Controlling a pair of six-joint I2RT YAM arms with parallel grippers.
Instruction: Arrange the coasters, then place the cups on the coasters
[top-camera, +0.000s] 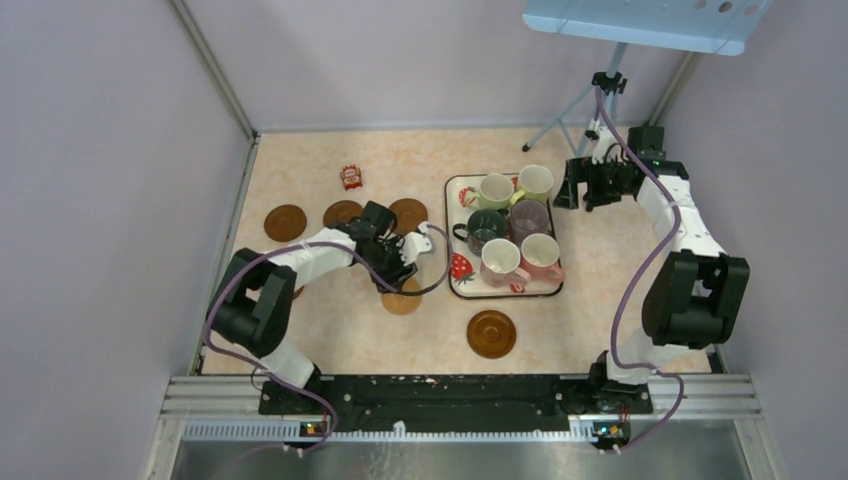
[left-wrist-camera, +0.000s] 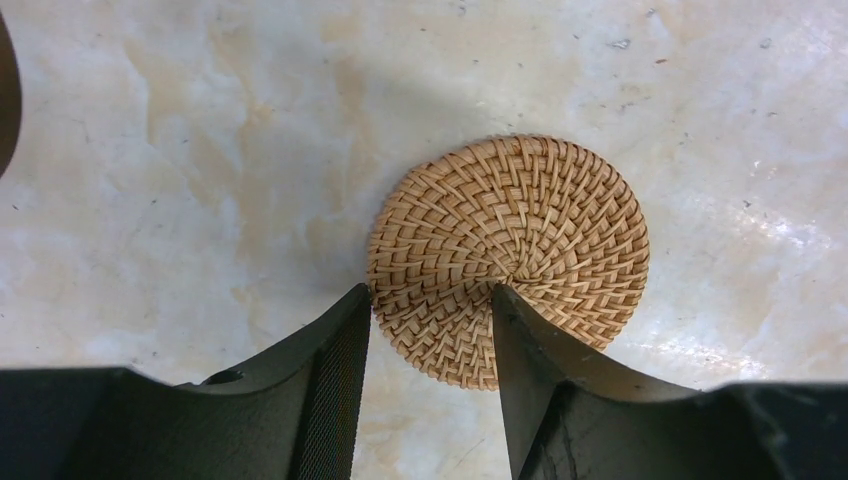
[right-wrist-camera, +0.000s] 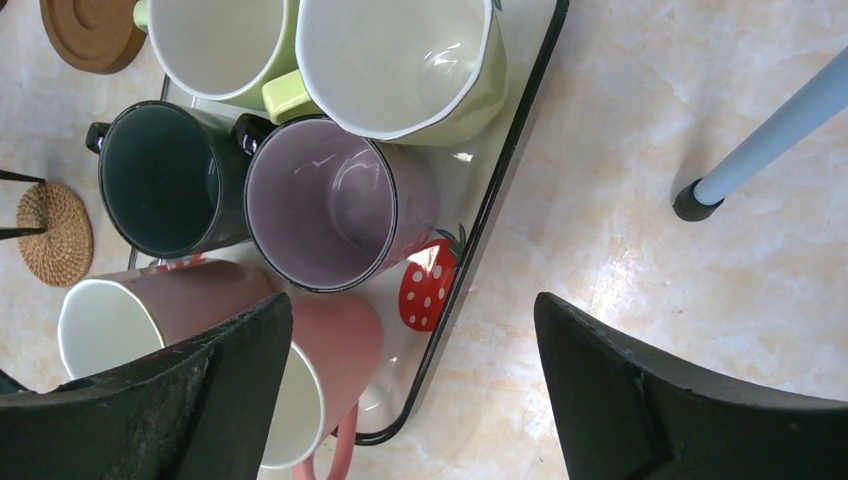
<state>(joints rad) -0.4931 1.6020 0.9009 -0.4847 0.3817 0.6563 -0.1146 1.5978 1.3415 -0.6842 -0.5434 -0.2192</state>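
Your left jaws stand part-open over the tan coaster (left-wrist-camera: 510, 255), grasping nothing. Your right jaws gape empty beside the tray (right-wrist-camera: 480, 200).

Tabletop (top-camera: 380, 340): strawberry-print tray (top-camera: 505, 293) right of centre, six mugs packed on it.
- Yellow-green mugs (top-camera: 495, 190) at far end, dark green mug (top-camera: 485, 230) and purple mug (top-camera: 528, 218) mid, pinkish mugs (top-camera: 543, 257) nearest.
- Left claw (top-camera: 393, 270) over tan coaster (top-camera: 403, 300), just left of tray.
- Brown coasters (top-camera: 343, 212), three in a far-left row.
- Lone brown coaster (top-camera: 491, 333) near tray's front.
- Right claw (top-camera: 572, 187) beside tray's far-right corner.
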